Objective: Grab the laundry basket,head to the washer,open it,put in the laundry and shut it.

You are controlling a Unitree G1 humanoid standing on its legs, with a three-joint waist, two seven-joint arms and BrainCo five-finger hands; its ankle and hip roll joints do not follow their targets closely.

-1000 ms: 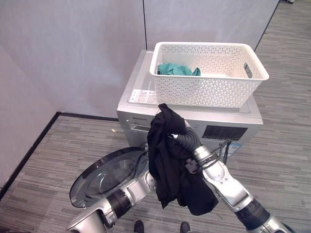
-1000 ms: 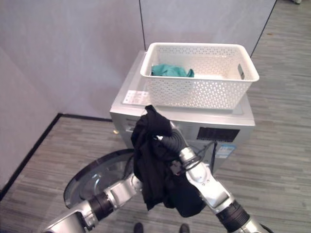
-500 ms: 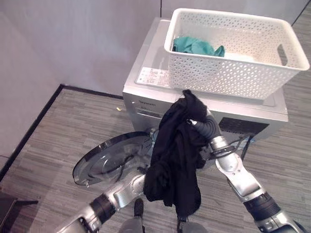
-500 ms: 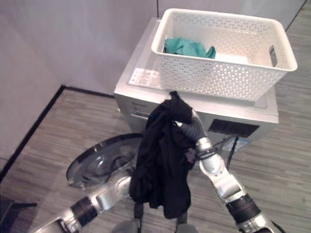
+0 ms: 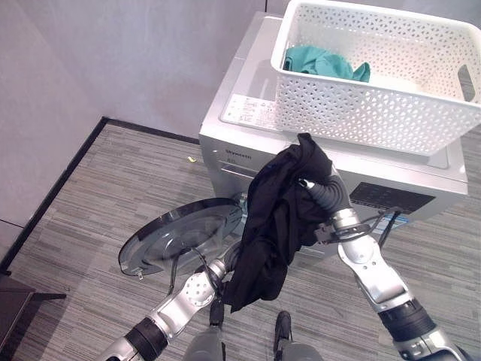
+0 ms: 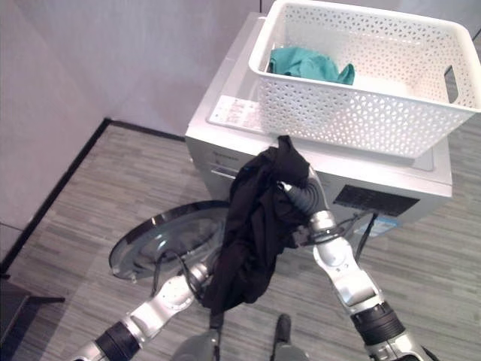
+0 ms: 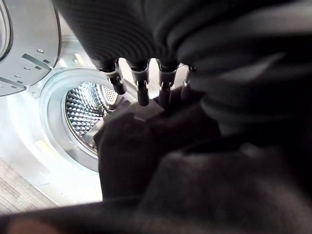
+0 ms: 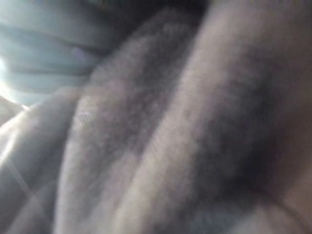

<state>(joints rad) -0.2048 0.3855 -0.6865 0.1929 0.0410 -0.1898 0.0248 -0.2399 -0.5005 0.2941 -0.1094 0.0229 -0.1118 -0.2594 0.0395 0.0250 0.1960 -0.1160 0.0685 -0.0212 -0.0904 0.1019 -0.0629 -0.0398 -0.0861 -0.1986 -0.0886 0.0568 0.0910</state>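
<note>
A black garment (image 5: 278,218) hangs from my right hand (image 5: 333,199) in front of the silver washer (image 5: 240,147). The cloth bunches over that hand and partly covers it. The washer's round door (image 5: 176,237) lies swung open to the left, and the steel drum (image 7: 83,111) shows through the opening. My left hand (image 7: 142,91) is open, its straight fingers touching the garment's lower part just before the drum. The white laundry basket (image 5: 376,113) stands on top of the washer with a teal cloth (image 5: 327,62) in its far left corner.
Grey walls (image 5: 113,60) stand behind and left of the washer, with a black baseboard (image 5: 52,192) along the floor. A dark object (image 5: 15,301) sits at the lower left. Open striped floor (image 5: 98,203) lies left of the door.
The camera has moved closer to the washer. The garment still hangs from my right hand. My left arm has reached down and forward to the garment's lower end.
</note>
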